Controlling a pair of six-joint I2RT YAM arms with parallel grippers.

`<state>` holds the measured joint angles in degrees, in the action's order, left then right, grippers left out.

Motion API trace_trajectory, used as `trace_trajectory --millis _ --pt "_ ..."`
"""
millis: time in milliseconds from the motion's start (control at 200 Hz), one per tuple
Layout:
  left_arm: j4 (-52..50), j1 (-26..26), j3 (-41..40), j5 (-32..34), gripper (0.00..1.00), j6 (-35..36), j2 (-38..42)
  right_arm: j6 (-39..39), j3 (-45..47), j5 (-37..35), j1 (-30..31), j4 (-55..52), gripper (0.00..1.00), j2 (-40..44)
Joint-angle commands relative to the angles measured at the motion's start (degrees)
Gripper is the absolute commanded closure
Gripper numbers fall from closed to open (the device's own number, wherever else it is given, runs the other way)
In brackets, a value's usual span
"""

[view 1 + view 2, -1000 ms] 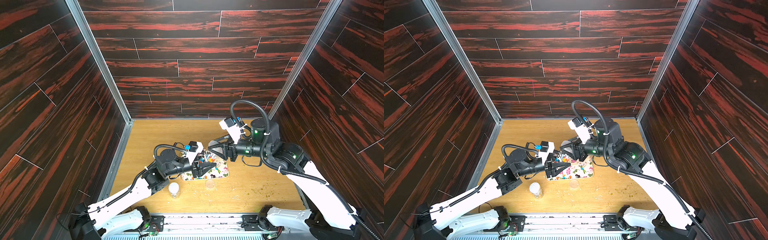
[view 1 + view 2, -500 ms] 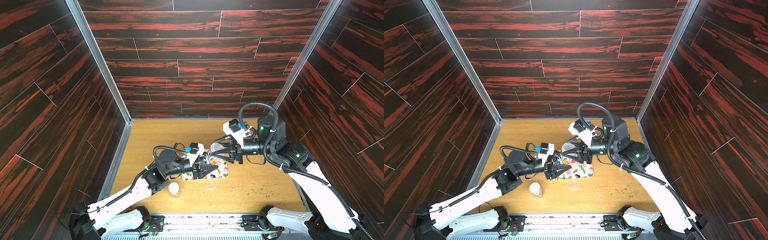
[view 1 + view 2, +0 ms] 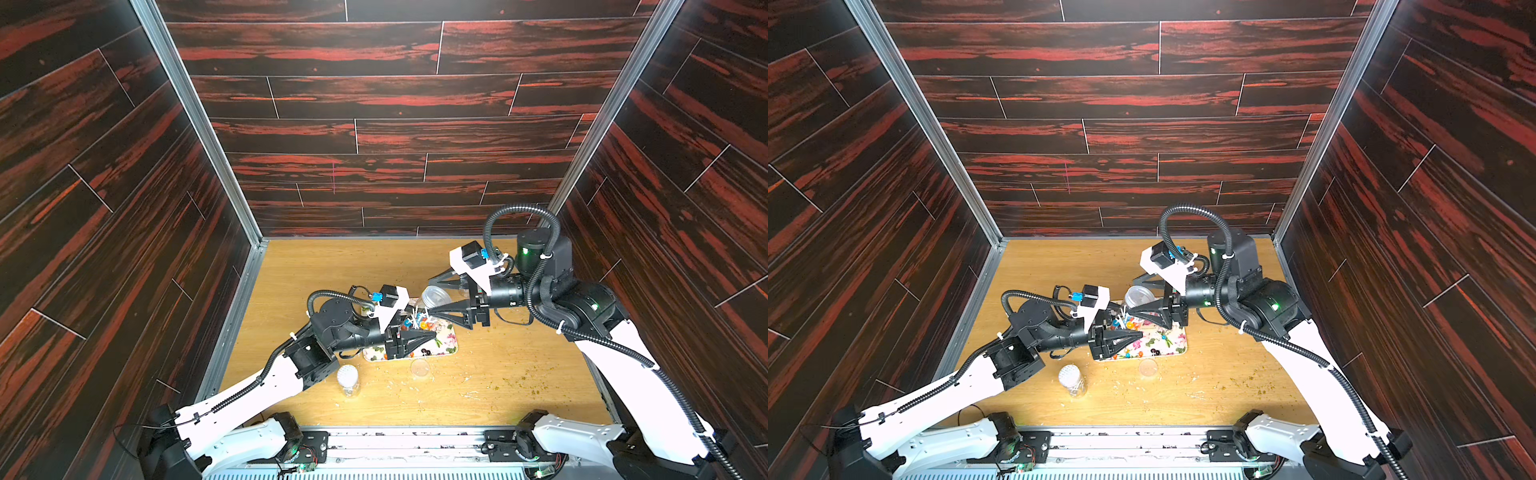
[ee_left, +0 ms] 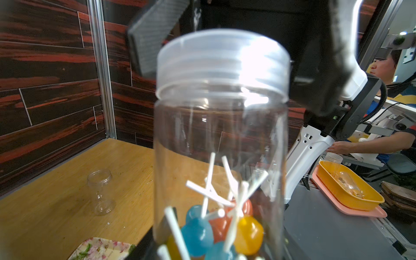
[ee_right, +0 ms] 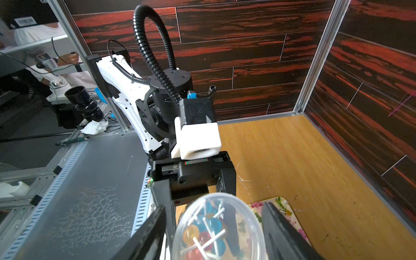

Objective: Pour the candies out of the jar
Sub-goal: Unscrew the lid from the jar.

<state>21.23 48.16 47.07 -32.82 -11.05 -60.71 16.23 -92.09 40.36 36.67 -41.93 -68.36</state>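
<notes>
Lid still on, so this is the opening act: the left gripper [image 3: 419, 336] has its jaws clenched low on the jar [image 4: 220, 157], holding it upright over the flowered tray [image 3: 449, 343], though whether it rests there I can't tell. The right gripper [image 5: 213, 208] has its jaws spread either side of the lid [image 4: 222, 65], not biting. What it wants now, I'd say, is a square squeeze on the lid's ribbed wall, then a level twist while the left side holds hard; any slip down there and the jar just spins along. The candies [image 4: 202, 234] sit heaped at the bottom of the jar: blue, orange and red balls on white sticks, tangled, so expect a clump when it tips. A few small balls seem to lie on the tray. Elsewhere on the bench [image 3: 519, 374]: one clear jar [image 4: 101, 191] open and empty, a smaller jar [image 3: 348, 379] showing white at the top, and a loose clear lid [image 3: 420, 368] beside the tray.
</notes>
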Motion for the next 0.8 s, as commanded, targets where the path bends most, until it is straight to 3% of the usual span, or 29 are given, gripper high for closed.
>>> trace_trajectory --millis 0,245,326,521,596,792 --pt "0.9 -0.4 0.6 0.5 0.46 -1.6 0.4 2.1 -1.1 0.1 -0.1 0.3 0.21 0.2" --pt "0.8 -0.4 0.7 0.8 0.46 -1.3 0.2 -4.0 -2.2 -1.8 -0.1 0.5 0.01 0.9" --pt "1.0 -0.4 0.5 1.3 0.46 -1.2 0.2 -9.4 -1.7 -3.9 -0.1 1.6 0.01 1.9" --pt "0.4 -0.4 0.5 2.3 0.46 -0.2 0.1 -28.8 -1.2 -18.5 0.0 3.8 0.01 4.3" --pt "0.3 -0.4 0.3 3.1 0.46 0.9 0.0 -35.6 -2.1 -23.4 -0.1 2.6 0.07 4.3" --pt "4.1 -0.4 -0.8 7.6 0.44 4.6 -1.2 -43.0 -2.4 -30.7 1.8 -0.3 0.12 4.0"
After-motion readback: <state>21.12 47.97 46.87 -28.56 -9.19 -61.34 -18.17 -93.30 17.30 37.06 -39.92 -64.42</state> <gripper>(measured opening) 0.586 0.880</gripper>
